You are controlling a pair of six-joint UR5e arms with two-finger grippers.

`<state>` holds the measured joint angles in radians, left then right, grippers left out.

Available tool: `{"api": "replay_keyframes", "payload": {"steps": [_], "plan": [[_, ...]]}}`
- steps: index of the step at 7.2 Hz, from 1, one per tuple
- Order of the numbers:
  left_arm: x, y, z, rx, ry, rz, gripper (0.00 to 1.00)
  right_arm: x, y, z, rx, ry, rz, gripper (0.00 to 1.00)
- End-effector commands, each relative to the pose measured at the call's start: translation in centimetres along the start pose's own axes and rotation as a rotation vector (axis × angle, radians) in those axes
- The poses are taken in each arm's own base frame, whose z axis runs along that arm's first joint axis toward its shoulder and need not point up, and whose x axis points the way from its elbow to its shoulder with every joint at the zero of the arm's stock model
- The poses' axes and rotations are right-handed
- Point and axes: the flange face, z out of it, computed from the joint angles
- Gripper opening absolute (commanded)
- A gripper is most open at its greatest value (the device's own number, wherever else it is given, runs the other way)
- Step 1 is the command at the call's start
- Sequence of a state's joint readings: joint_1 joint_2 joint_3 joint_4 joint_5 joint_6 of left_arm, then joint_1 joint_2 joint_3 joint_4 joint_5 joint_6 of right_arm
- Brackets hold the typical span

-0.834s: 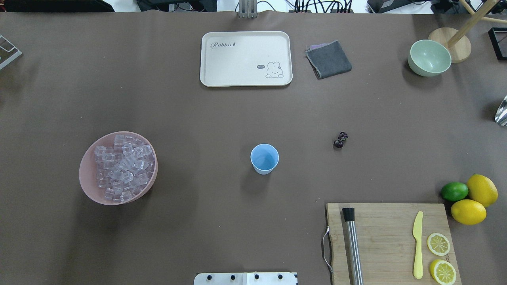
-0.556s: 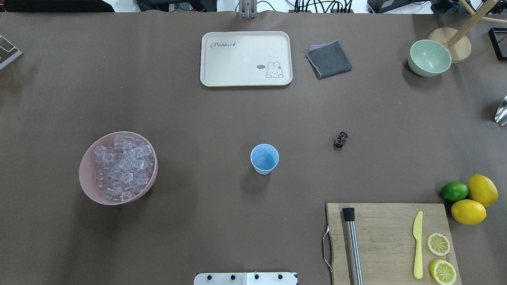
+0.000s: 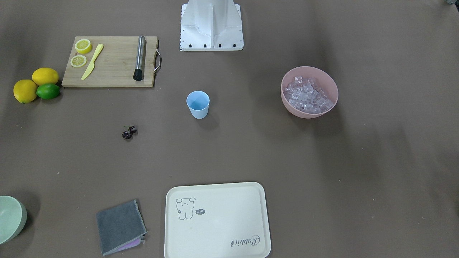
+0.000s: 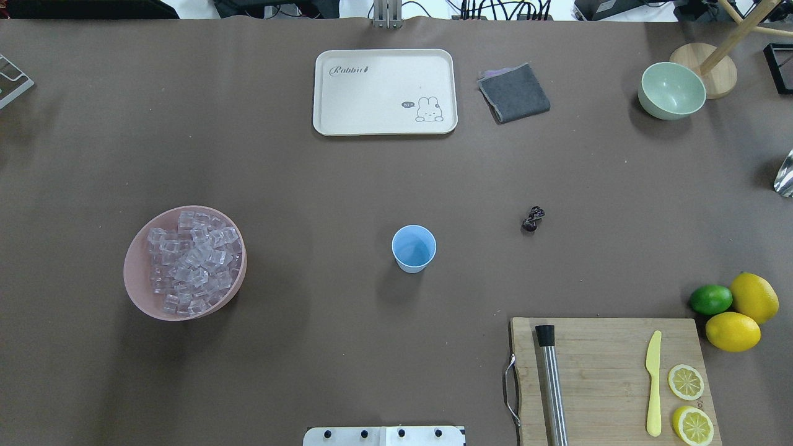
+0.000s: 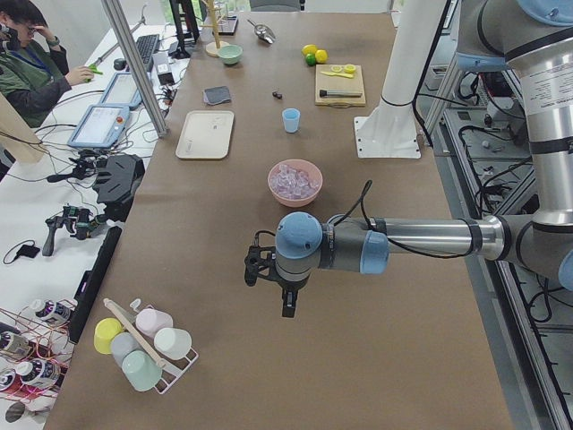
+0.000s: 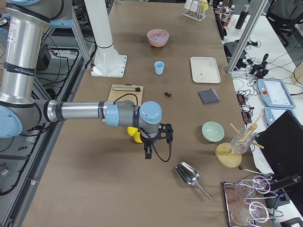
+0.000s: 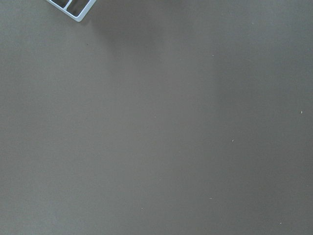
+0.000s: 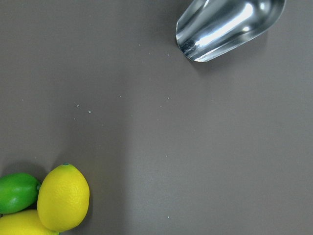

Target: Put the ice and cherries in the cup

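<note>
Nothing is shifting on the worktop (image 4: 310,186) since 0.8 s ago. The cup (image 4: 414,248) is standing at centre, looking empty. The ice (image 4: 192,260) is sitting in the pink bowl (image 4: 128,275) on the side of my left end effector (image 5: 286,307). The cherries (image 4: 533,218) are lying nearer my right end effector (image 6: 147,153). The 2 are empty, but I cannot tell whether either is open or closed.

A brown-covered table (image 4: 310,173) fills the overhead frame under even light. In the exterior left view, a white desk (image 5: 36,215) runs down the left edge beside an aluminium post (image 5: 134,63). In the exterior right view, a black office chair (image 6: 286,12) sits upper right.
</note>
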<state>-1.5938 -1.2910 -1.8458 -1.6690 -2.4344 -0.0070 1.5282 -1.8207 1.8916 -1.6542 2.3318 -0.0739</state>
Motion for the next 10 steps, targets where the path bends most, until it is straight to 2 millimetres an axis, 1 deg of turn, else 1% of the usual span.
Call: {"api": "replay_keyframes", "payload": {"steps": [1, 3, 4, 5, 6, 7, 8, 9, 10], "plan": [[0.1, -0.1, -0.1, 0.002, 0.000, 0.003, 0.99, -0.6, -0.4, -0.6, 0.015, -0.007, -0.007, 1.00], [0.2, -0.3, -0.2, 0.004, 0.000, 0.004, 0.99, -2.6, -0.3, -2.6, 0.054, -0.030, -0.077, 1.00], [0.2, -0.3, -0.2, 0.005, 0.000, 0.007, 0.99, -1.9, 0.2, -2.8, 0.073, -0.130, -0.047, 1.00], [0.2, -0.5, -0.3, 0.008, 0.001, 0.008, 0.99, -0.9, 0.7, -4.9, 0.130, -0.141, -0.018, 1.00], [0.5, -0.7, -0.5, 0.023, 0.003, 0.027, 0.99, -1.6, -1.2, -6.7, 0.166, -0.130, -0.038, 1.00], [0.9, -1.1, -0.9, 0.081, 0.003, 0.092, 0.99, -1.7, -2.4, -8.6, 0.210, -0.120, -0.047, 1.00], [1.8, -1.7, -1.6, 0.163, 0.004, 0.186, 0.99, -1.1, -2.4, -9.6, 0.234, -0.122, -0.032, 1.00], [2.2, -2.8, -2.2, 0.263, 0.000, 0.294, 0.99, -1.1, -2.4, -9.8, 0.238, -0.123, -0.029, 1.00], [2.0, -2.5, -1.8, 0.282, 0.044, 0.323, 0.99, -1.0, -2.3, -9.9, 0.240, -0.119, -0.035, 1.00]]}}
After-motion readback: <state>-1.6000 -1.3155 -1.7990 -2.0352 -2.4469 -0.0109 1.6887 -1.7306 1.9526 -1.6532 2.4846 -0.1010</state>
